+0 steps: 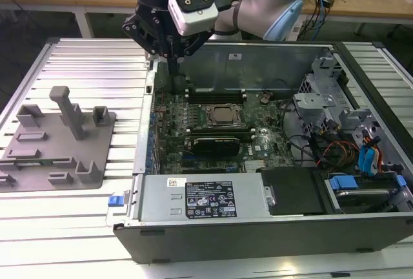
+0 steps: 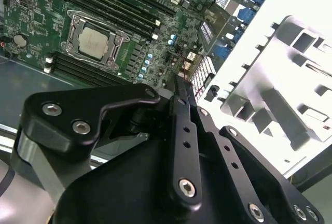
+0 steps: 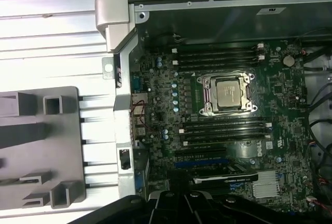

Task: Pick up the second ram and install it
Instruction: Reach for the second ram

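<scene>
In the exterior view my gripper (image 1: 175,77) hangs inside the open computer case, over the far corner of the motherboard (image 1: 213,140) toward that view's left, beside the end of the far memory slots (image 1: 216,96). Its fingers look pressed together, and nothing shows between them. In the second wrist view the gripper (image 2: 179,85) tapers to one closed tip above the board's edge. A thin greenish strip (image 1: 39,161), which looks like the second ram, lies flat in the grey tray (image 1: 97,163) well away from the gripper. The silver-capped processor (image 3: 228,93) sits between the two banks of memory slots.
The case's metal walls (image 1: 139,130) surround the board. A power supply (image 1: 206,198) sits along the near side. Drive bays and cables (image 1: 348,143) fill the exterior view's right. An upright post (image 1: 68,108) rises from the tray, which rests on a ribbed table (image 1: 84,66).
</scene>
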`<action>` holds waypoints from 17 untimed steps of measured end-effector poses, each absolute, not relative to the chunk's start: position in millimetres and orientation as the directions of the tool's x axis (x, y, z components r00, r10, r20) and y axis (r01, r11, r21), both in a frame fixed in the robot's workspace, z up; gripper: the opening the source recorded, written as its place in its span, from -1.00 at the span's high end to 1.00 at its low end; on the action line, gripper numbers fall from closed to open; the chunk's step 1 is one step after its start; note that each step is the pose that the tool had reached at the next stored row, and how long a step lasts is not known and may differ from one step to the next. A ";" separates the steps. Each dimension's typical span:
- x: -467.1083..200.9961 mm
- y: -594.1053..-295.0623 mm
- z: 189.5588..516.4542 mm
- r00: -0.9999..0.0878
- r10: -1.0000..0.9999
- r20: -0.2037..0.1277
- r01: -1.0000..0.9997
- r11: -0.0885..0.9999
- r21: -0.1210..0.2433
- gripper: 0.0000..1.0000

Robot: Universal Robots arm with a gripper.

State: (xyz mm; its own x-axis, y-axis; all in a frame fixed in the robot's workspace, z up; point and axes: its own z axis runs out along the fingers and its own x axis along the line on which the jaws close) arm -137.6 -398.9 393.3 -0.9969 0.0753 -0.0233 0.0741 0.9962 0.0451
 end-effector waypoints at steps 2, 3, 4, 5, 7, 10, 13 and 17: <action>-139.2 -398.9 393.3 -0.997 0.075 -0.023 0.074 0.996 0.045 0.84; -141.4 -398.9 393.3 -0.997 0.075 -0.023 0.074 0.996 0.045 0.84; -143.6 -398.8 393.3 -0.997 0.075 -0.023 0.074 0.996 0.045 0.84; -146.4 -398.8 393.3 -0.997 0.075 -0.023 0.074 0.996 0.045 0.84; -149.8 -398.9 393.3 -0.997 0.075 -0.023 0.074 0.996 0.045 0.84; -160.2 -398.9 393.3 -0.997 0.075 -0.024 0.074 0.996 0.045 0.84; -171.3 -398.9 393.3 -0.997 0.075 -0.024 0.074 0.996 0.045 0.84; -180.4 -398.8 393.3 -0.997 0.075 -0.025 0.074 0.996 0.045 0.84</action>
